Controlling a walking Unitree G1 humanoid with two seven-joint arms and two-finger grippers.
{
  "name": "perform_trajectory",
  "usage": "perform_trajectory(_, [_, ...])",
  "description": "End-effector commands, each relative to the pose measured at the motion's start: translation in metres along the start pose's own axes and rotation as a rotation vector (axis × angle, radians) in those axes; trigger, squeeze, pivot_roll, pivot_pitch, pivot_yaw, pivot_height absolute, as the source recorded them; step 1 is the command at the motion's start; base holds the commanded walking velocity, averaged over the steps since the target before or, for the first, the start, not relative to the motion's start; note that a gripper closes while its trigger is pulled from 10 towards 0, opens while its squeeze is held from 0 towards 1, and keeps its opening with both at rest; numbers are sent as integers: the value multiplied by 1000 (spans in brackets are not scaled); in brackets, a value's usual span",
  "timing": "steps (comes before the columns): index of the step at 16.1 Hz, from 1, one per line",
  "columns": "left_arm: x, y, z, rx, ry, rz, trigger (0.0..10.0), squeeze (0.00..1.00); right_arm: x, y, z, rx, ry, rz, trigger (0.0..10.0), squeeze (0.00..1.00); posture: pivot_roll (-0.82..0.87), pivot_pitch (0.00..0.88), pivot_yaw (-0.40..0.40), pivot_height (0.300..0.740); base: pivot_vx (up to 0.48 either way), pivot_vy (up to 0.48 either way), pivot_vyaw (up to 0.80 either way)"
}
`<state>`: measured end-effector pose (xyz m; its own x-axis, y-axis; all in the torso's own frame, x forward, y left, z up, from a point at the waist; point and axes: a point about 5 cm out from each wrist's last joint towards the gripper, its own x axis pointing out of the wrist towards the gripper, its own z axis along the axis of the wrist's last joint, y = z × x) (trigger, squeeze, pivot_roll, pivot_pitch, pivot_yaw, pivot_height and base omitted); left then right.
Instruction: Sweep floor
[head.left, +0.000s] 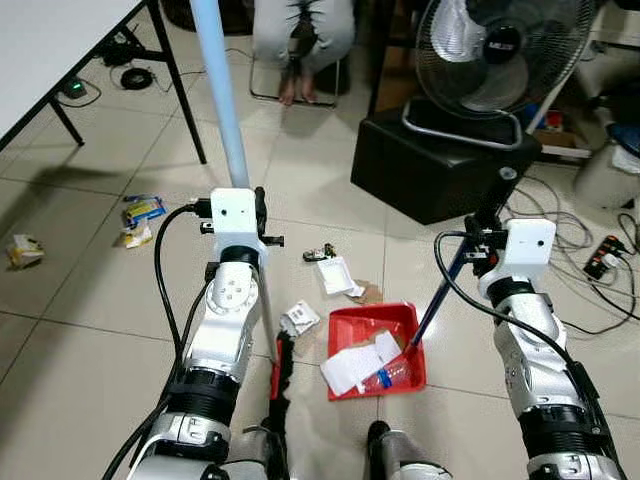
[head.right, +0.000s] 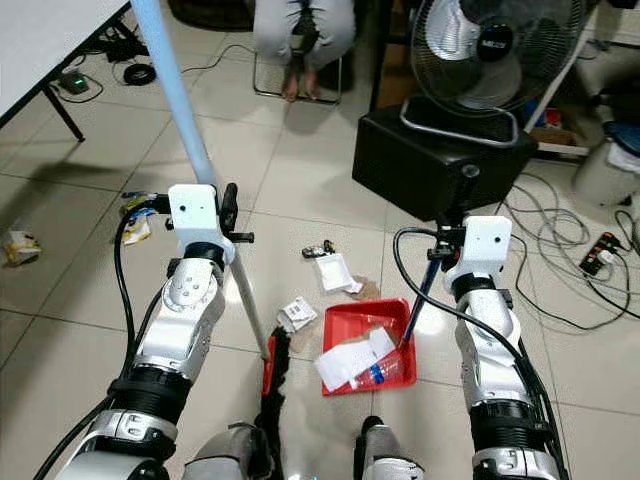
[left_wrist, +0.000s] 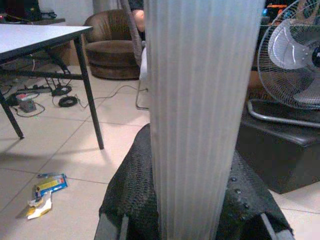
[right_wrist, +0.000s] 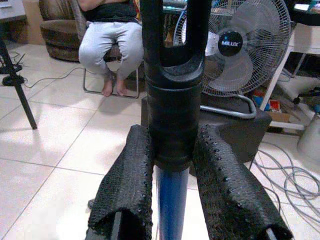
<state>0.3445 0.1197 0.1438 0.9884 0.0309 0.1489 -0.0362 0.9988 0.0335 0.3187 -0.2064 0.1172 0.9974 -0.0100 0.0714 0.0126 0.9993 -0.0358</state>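
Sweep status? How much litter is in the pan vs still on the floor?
Done: white paper and a bottle lie in the red dustpan. In hand: left gripper holds the broom pole, right gripper the dustpan handle. Left: packet, wrappers and.

I have both silver arms stretched forward over the floor. My left hand (left_wrist: 192, 220) is closed, its black fingers (left_wrist: 130, 200) pressed on either side of a pole. My right hand (right_wrist: 172, 200) is clamped the same way around a handle.

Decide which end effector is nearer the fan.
Right. The right end effector, gripping the dustpan handle, sits just below the fan; the left end effector holds the broom pole farther away.
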Motion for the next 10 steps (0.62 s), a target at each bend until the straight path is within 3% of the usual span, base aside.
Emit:
perform_trajectory(1, [0,-1,10,0,-55,9,10000,0,0,-2,13,-13,-57,7,10000,0,-127,186,-23,740,0,0,0])
perform_trajectory(10, [2,-1,14,24,-61,-9,10000,0,-4,0,10,1,-53,-5,10000,0,-122,179,6,740,0,0,0])
